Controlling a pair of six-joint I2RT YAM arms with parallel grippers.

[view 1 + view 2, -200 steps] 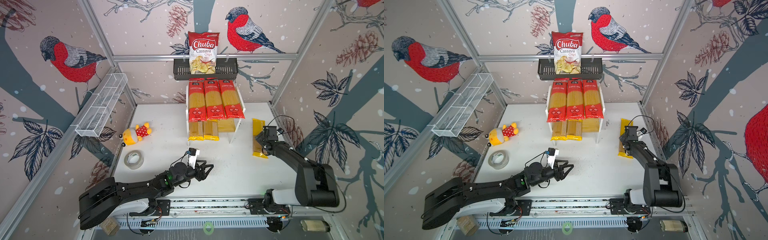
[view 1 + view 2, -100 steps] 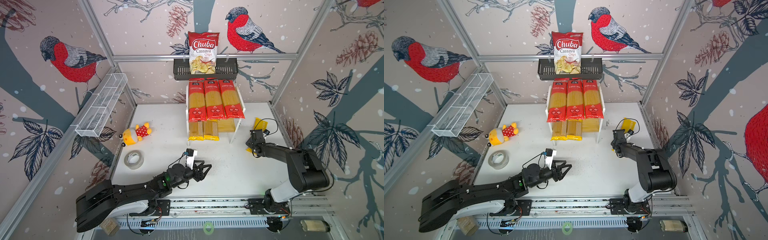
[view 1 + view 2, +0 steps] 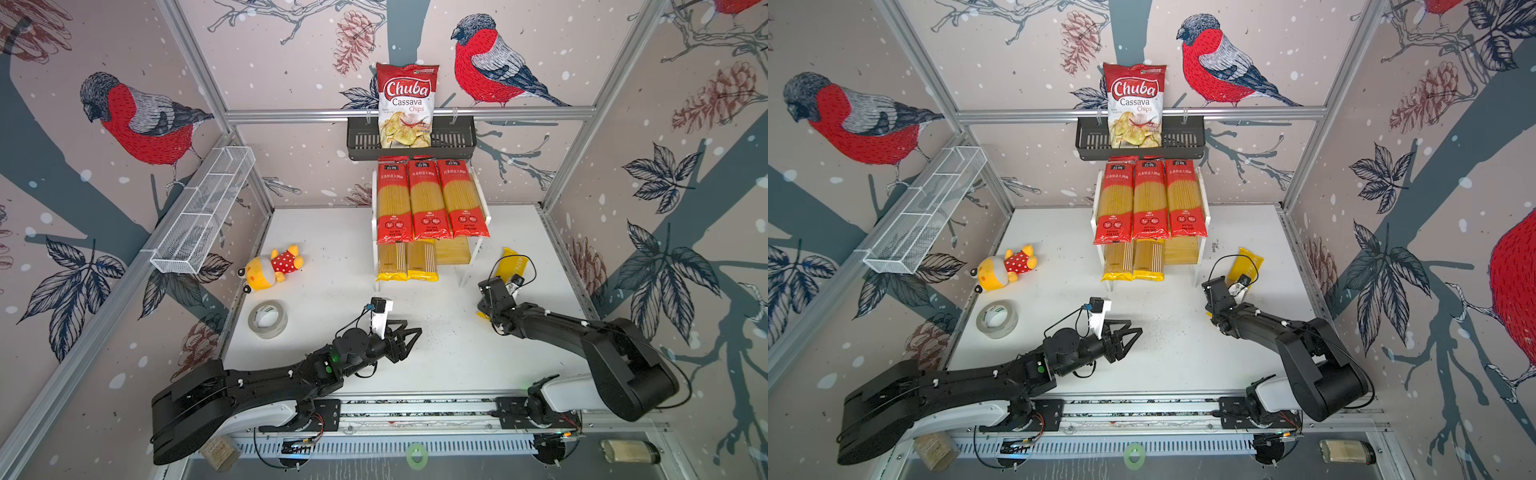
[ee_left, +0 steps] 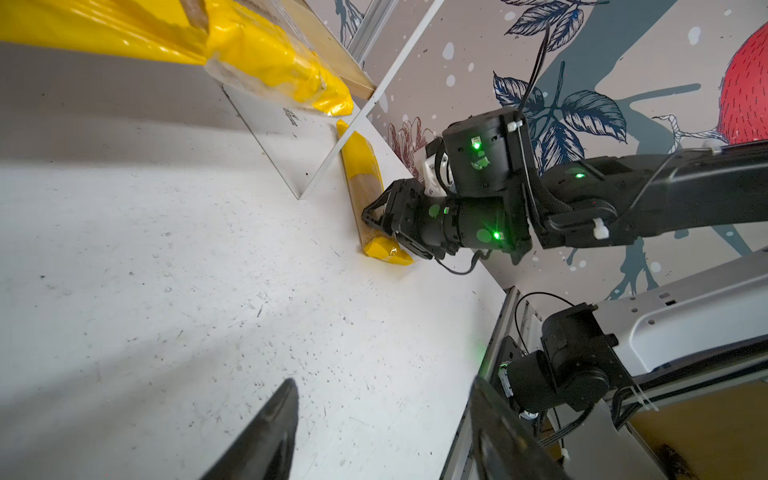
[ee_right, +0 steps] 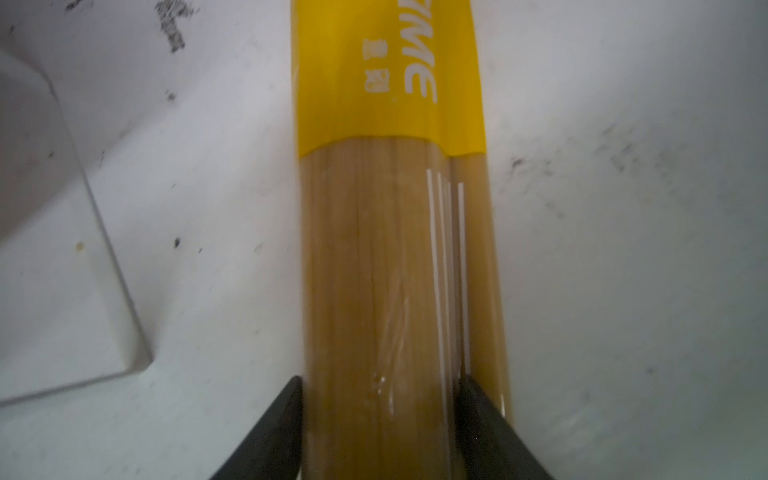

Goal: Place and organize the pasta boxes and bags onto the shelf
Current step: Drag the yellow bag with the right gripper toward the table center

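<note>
Yellow spaghetti pack [image 5: 399,249], the only pack not on the shelf [image 3: 455,251]: flat on the white surface [image 3: 332,332], just beside the shelf's right leg, long axis toward the back wall. Long, narrow, thin; yellow film at both ends, clear window over straight strands along the middle. Probably light; stiff lengthwise from the bundled strands, yet brittle under bending or twisting; glossy film, likely slippery. Best taken across the narrow width, close to mid-length, to prevent droop at either end. Held, by the look of it, nearer the front end, so some sag possible on lifting. Right gripper [image 5: 379,384]: fingers pressed against the two long edges of the window section, pack not lifted. Left gripper [image 3: 401,338]: fingers apart, nothing between, low over bare surface at the middle front, well apart from the pack. Shelf stock: three red packs [image 3: 426,203] side by side on the upper tier; two yellow packs [image 3: 407,262] at the left and middle of the lower tier; bare board at its right, apparently the slot for this one. Slot low under the upper tier: flat, end-first slide likely needed
</note>
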